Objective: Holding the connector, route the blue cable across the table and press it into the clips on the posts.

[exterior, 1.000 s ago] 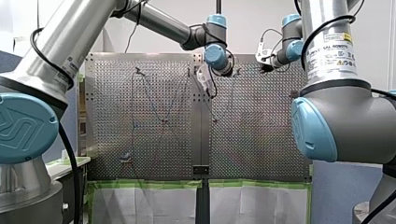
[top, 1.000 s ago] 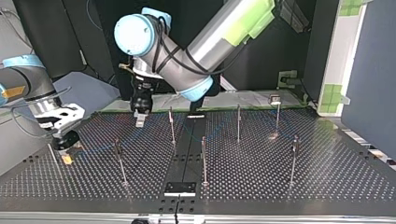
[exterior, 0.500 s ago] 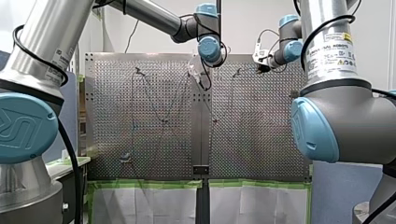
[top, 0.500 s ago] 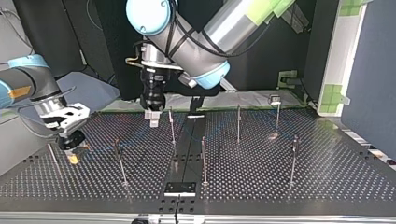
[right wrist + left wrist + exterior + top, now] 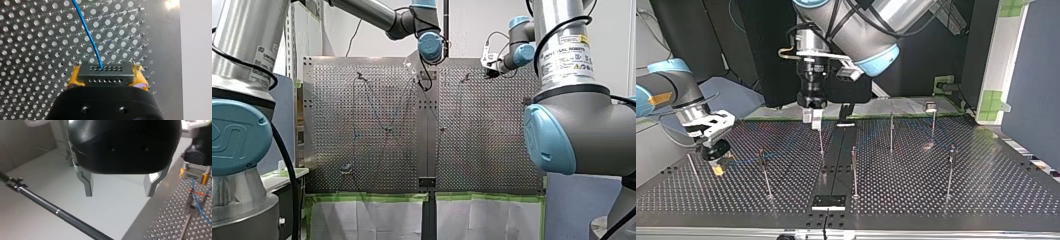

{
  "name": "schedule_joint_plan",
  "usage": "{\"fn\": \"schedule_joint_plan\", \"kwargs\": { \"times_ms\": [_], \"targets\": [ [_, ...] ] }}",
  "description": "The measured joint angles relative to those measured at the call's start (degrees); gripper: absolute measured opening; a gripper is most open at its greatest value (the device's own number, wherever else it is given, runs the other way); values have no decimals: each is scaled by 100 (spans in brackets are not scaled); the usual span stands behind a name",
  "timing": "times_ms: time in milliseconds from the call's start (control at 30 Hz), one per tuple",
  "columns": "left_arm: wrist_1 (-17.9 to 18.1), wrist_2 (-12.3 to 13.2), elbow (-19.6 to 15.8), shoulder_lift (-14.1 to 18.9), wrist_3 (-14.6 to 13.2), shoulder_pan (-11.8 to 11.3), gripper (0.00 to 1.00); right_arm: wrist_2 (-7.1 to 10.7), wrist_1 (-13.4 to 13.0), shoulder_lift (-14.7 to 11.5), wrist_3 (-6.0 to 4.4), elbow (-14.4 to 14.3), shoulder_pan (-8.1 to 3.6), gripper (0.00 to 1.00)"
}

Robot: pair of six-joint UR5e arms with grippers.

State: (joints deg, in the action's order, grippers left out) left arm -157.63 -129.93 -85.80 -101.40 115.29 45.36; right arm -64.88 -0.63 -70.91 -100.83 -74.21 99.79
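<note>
My right gripper point(image 5: 107, 81) is shut with its yellow pads on a grey connector point(image 5: 105, 72). The blue cable point(image 5: 87, 32) leaves the connector and runs ahead over the perforated table. In the top view my right gripper point(image 5: 717, 166) hangs low at the left, and the cable point(image 5: 742, 161) trails from it toward the thin posts point(image 5: 820, 136). My left gripper point(image 5: 120, 188) is open, its metal fingers point(image 5: 87, 184) wide apart and empty. It hovers above the table's far edge point(image 5: 812, 119), behind one post. In the front view it sits high at the middle point(image 5: 416, 75).
Several slim posts point(image 5: 854, 172) stand across the perforated table point(image 5: 986, 190), one point(image 5: 764, 172) close to my right gripper. A small black plate point(image 5: 829, 201) lies at the near edge. Beside my left gripper runs a dark rod point(image 5: 62, 216).
My left arm has lifted and swung toward the top view's right, from beside the left posts to the back-left one. My right gripper has crept slightly the same way with the connector.
</note>
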Motion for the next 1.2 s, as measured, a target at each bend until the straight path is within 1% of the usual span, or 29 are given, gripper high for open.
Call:
{"fn": "schedule_joint_plan", "kwargs": {
  "times_ms": [500, 767, 933, 1200],
  "targets": [
    [818, 41, -822, 54, 2, 26, 100, 7, 10, 2, 0, -2, 18, 0],
    [1260, 137, -1260, 54, -3, 43, 100, 2, 35, -5, 3, 2, 41, 0],
    [1498, 142, -1501, 55, -6, 65, 100, 1, 36, -5, 8, 3, 50, 0],
    [1874, 135, -1878, 55, 9, 76, 100, -14, 35, -5, 9, 2, 32, 0]
  ]
}}
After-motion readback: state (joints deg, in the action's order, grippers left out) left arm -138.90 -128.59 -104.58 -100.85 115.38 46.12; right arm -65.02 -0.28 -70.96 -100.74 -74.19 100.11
